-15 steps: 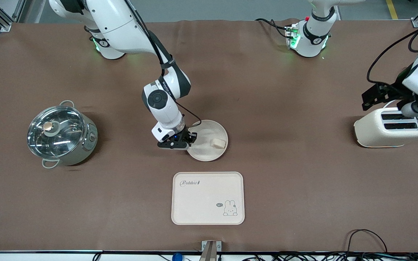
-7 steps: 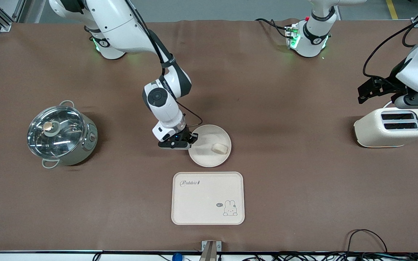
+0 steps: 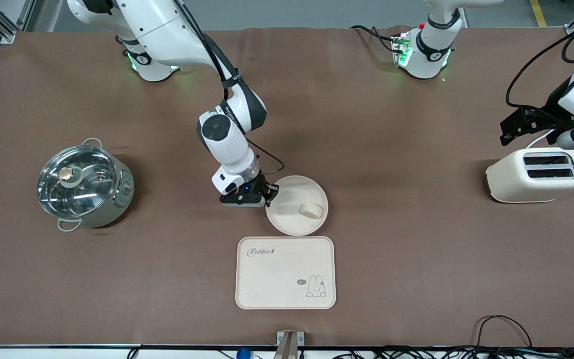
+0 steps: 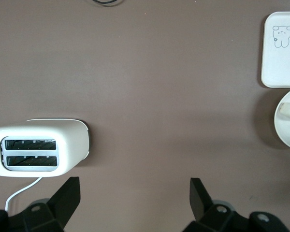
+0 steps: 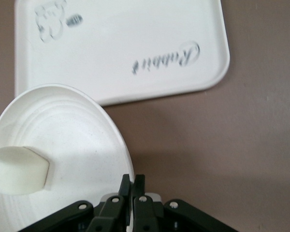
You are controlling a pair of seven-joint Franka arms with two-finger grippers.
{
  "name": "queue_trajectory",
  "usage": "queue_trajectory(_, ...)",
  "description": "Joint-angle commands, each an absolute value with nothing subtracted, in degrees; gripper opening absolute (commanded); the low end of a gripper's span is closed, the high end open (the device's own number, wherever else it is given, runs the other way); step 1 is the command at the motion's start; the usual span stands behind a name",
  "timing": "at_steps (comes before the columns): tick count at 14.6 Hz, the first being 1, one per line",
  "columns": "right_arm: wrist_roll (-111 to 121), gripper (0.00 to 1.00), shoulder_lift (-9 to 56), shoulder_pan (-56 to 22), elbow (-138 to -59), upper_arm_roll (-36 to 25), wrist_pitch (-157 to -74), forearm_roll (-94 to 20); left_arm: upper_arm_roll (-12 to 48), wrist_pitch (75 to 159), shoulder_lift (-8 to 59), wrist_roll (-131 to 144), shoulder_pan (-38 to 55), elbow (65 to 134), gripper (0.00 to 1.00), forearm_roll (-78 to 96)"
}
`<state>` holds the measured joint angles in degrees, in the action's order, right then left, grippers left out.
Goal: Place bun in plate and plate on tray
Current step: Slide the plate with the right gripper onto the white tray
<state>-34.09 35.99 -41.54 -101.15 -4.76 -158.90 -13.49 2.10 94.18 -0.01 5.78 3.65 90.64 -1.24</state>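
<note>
The round cream plate [image 3: 297, 205] is held just above the table, with its near rim close to the tray's farther edge. The bun [image 3: 312, 210] lies in it, also seen in the right wrist view [image 5: 18, 170]. My right gripper [image 3: 268, 195] is shut on the plate's rim [image 5: 125, 159] on the side toward the right arm's end. The rectangular Rabbit tray [image 3: 285, 272] lies nearer the front camera and shows in the right wrist view [image 5: 135, 48] too. My left gripper [image 4: 134, 195] is open and empty, over the table above the toaster.
A cream toaster [image 3: 538, 174] stands at the left arm's end of the table. A steel pot with a glass lid [image 3: 82, 184] stands at the right arm's end. Cables run along the table's front edge.
My right gripper has carried the plate with the bun toward the tray and a little toward the left arm's end. The left arm has shifted slightly above the toaster.
</note>
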Motion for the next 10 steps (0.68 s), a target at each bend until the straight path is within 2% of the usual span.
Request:
queue_trajectory(1,-34.3,0.00,38.1,-39.6,-96.1,-4.4,-158.3,-14.9,1.8,93.9,1.1,5.1,3.7,88.9,1.00,-0.9)
queue_trajectory(5,-34.5,0.00,44.3,-37.0,-87.5,-4.4,-156.4,-15.0,2.1,93.3,1.1,4.9,4.1,88.7,1.00,0.4)
queue_trajectory(8,-34.5,0.00,51.7,-34.1,-74.6,-4.3,-144.9,-14.9,2.2,93.3,1.1,4.8,4.0,88.6,1.00,0.4)
queue_trajectory(10,-34.5,0.00,56.1,-30.5,-66.4,-1.8,-138.2,-14.9,2.2,93.3,1.2,4.7,3.9,88.6,1.00,0.4)
